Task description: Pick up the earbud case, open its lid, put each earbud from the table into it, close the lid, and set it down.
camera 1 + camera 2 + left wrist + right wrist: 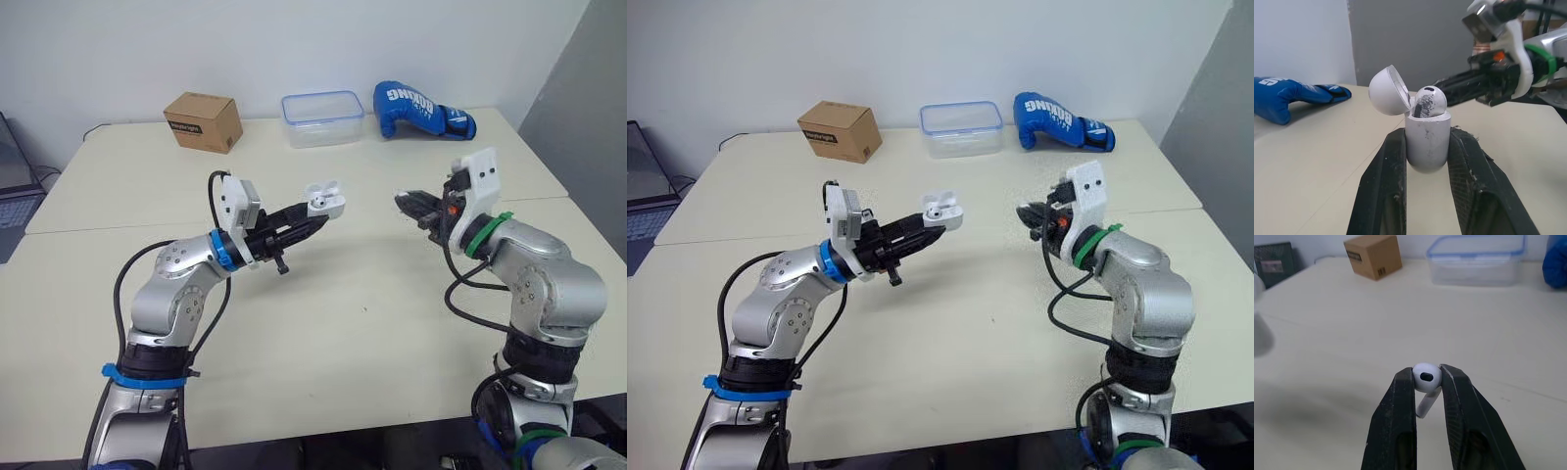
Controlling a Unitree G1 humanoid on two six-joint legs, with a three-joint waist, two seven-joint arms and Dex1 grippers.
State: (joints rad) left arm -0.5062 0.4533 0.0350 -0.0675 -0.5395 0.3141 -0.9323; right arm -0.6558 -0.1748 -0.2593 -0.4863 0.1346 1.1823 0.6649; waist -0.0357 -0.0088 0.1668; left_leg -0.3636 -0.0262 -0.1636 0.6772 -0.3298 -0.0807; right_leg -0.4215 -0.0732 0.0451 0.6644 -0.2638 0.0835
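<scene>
Earbud case (1427, 147) open, pinched by left pincer (1426, 133), right pincer (1427, 373) pinching earbud (1425, 377), glove (416, 106) perhaps reading "BOXING"

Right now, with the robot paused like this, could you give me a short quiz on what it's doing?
1. True or false: the lid of the earbud case held in the left claw is open.
2. What is the right claw pinching? A) a coin B) an earbud C) a spoon
3. Fill in the blank: the number of earbuds sitting inside the case is ____.

Key: 1 true. 2 B. 3 one, the seated earbud, whose round head sticks out of the top.
</scene>
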